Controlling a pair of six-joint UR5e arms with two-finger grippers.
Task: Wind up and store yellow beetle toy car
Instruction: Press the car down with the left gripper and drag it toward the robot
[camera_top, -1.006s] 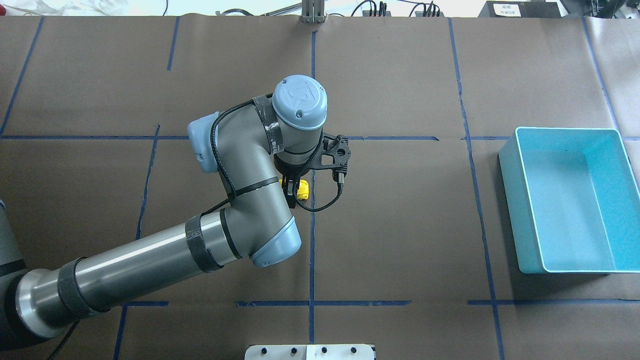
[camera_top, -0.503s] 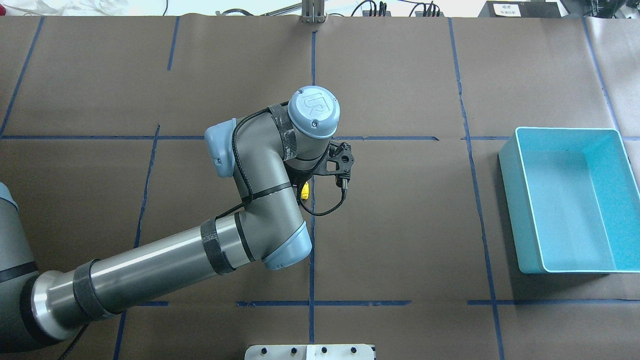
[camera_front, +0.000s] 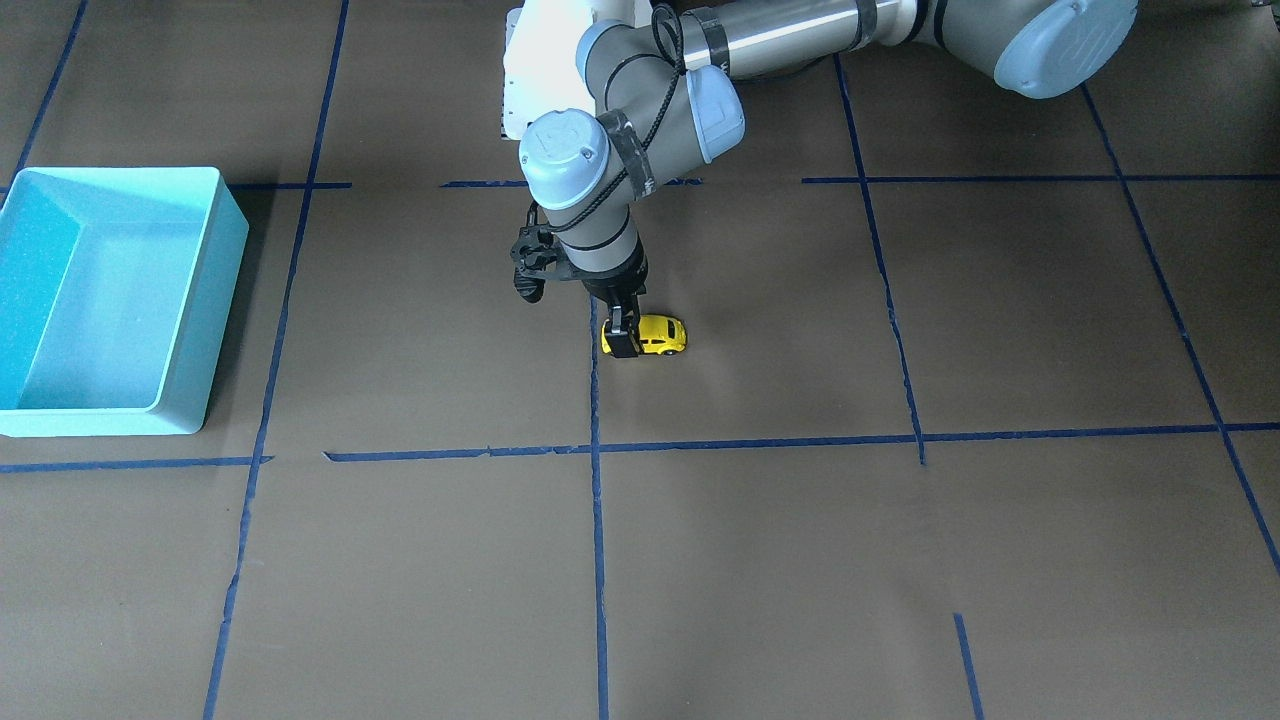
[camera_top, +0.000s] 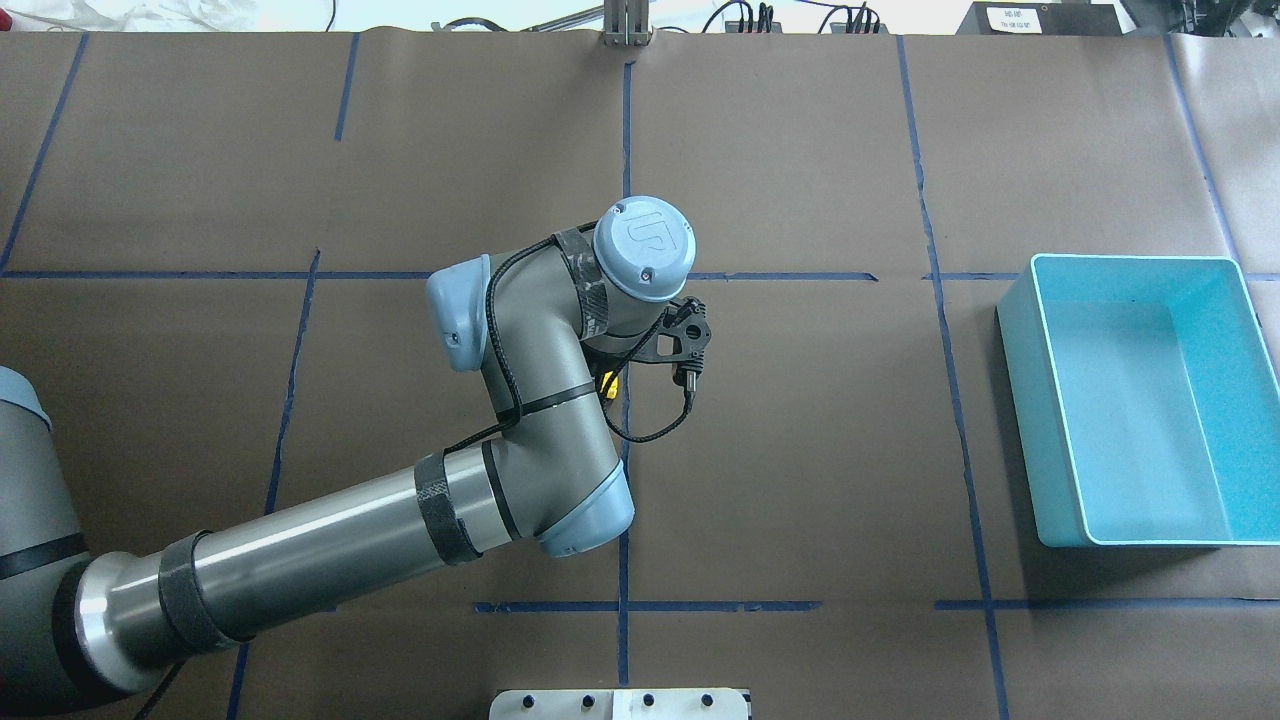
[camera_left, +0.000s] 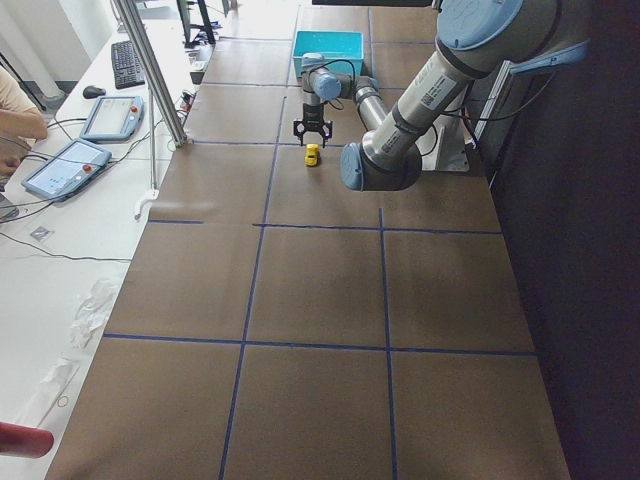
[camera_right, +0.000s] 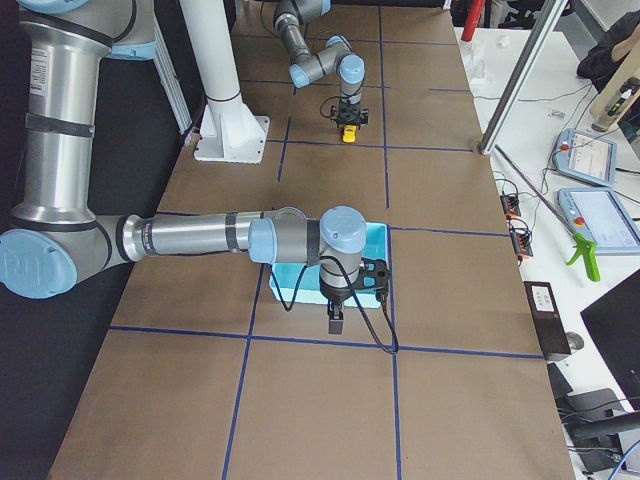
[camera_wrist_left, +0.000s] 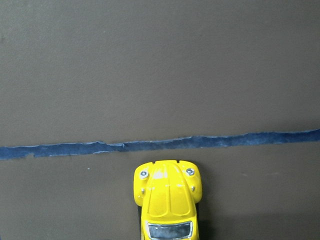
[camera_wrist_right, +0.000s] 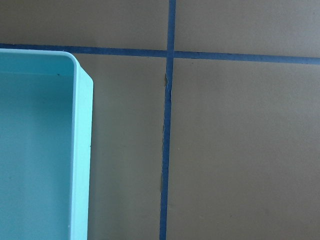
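Yellow beetle toy car (camera_front: 662, 335) sits on the table under the open left fingers (camera_front: 623, 342), below the UR-logo cap (camera_front: 564, 150).

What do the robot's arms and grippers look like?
The left arm and right arm are grey tubes with pale blue joint caps; the left bears a UR logo, black bands and a black cable. The left gripper and right gripper have slim black fingers.
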